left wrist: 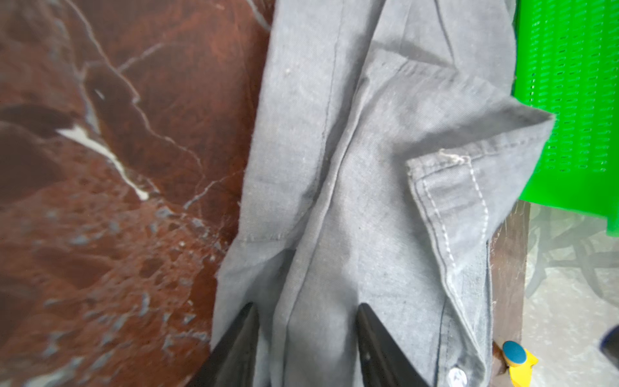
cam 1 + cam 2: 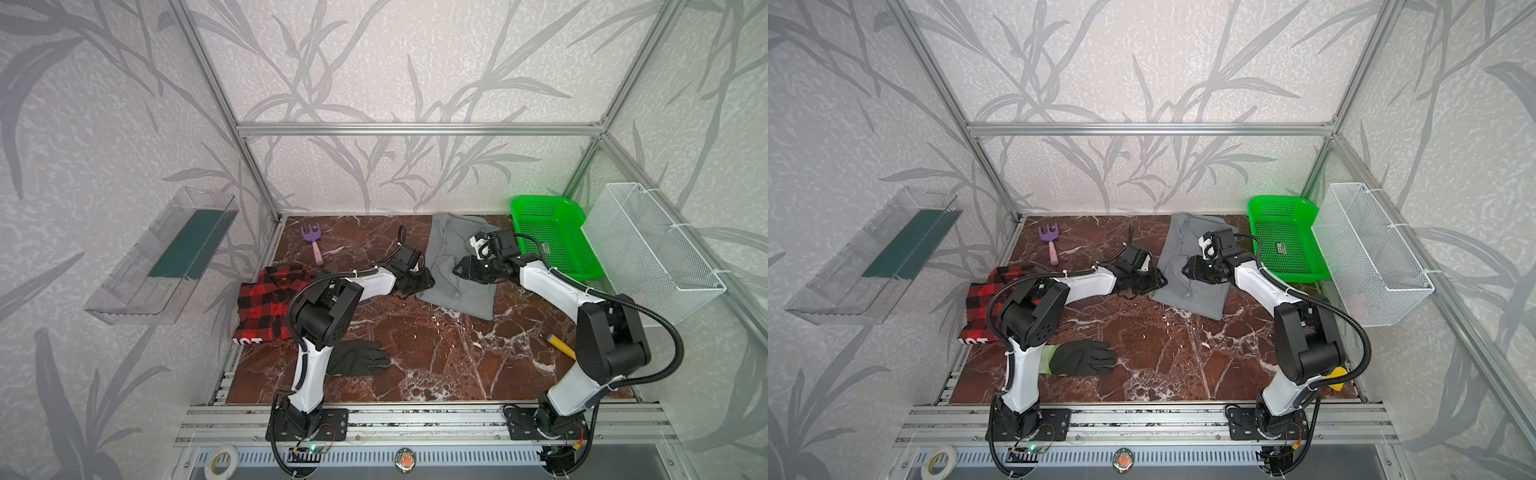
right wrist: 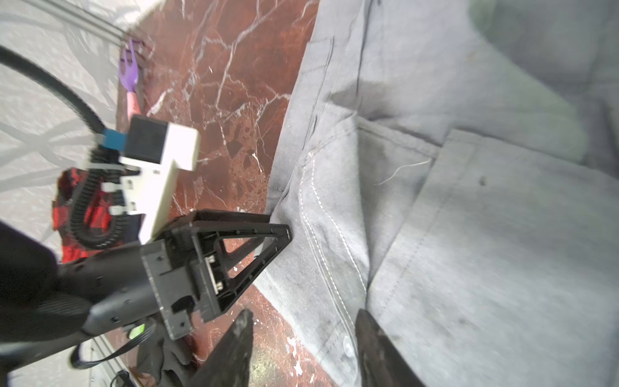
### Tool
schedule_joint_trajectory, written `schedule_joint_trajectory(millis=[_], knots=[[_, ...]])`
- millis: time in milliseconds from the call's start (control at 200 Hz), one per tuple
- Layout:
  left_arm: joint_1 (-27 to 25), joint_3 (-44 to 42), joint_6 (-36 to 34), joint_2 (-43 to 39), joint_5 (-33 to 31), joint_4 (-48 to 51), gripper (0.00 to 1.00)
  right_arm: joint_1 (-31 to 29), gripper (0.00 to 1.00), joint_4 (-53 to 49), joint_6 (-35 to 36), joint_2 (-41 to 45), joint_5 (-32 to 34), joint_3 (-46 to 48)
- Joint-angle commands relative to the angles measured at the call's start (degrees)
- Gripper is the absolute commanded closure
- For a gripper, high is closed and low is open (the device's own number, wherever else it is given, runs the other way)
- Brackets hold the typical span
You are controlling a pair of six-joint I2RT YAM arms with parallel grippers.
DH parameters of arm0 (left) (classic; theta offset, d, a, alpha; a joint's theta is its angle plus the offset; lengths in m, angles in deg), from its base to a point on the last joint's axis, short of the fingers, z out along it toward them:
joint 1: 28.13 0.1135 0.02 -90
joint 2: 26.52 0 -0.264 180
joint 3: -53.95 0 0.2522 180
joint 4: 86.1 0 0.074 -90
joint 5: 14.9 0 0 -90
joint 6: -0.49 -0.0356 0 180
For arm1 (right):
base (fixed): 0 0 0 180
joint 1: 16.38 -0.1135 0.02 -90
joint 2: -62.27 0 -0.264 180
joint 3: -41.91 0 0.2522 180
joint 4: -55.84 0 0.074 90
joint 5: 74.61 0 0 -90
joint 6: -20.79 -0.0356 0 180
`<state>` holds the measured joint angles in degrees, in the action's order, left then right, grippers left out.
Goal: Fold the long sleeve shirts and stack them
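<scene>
You have two shirts on the marbled red-brown counter [image 2: 415, 353]. One thin, creased grey shirt [image 2: 446, 249] lies at the back beside one green plastic basket [image 2: 548, 237], and one red-and-black plaid shirt [image 2: 266, 299] lies at the left edge. Both grippers are at the grey cloth — the left gripper [image 1: 308, 311] spread astride a raised fold, the right gripper [image 3: 301, 318] spread across the stitched edge. One black glove [image 2: 361, 359] lies near the front.

You get both top views from high above the near edge, looking down over the whole tabletop [image 2: 415, 353]; both wrist views look closely at the grey shirt [image 1: 368, 201].
</scene>
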<state>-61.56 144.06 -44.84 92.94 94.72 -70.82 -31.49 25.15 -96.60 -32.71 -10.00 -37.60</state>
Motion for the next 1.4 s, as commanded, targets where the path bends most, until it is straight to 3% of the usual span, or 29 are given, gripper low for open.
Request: schedule_joint_trajectory(millis=[0,320,410,530,575,890,1155,1395], knots=[[-0.3,1.0,0.6,0.8,1.7,-3.2,0.55,1.2,0.50,2.2,-1.6,2.9,-2.8,0.9],[-1.1,0.5,1.4,1.8,2.9,-5.2,0.64,1.6,0.50,3.5,-2.6,2.5,-4.5,2.4],[-1.1,-0.3,1.3,1.8,3.1,-5.8,0.80,1.6,0.50,4.1,-3.0,2.3,-4.9,2.6],[-1.1,-1.5,1.8,1.0,2.7,-6.9,0.91,1.6,0.50,4.6,-3.5,1.6,-5.6,2.8],[-1.1,-2.1,1.7,0.2,1.9,-6.8,1.00,1.6,0.50,4.9,-3.8,1.2,-6.2,3.0],[-1.0,-16.6,5.8,-10.6,-7.8,-9.4,1.00,-3.7,0.50,6.0,-3.6,-1.4,-6.2,4.1],[-2.0,-29.1,11.2,-19.8,-12.2,-10.3,1.00,-12.8,0.50,5.5,-1.7,-4.9,-2.0,3.5],[-6.3,-36.8,15.6,-27.2,-17.4,-9.3,1.00,-20.8,0.52,4.6,2.9,-5.1,4.8,3.4]])
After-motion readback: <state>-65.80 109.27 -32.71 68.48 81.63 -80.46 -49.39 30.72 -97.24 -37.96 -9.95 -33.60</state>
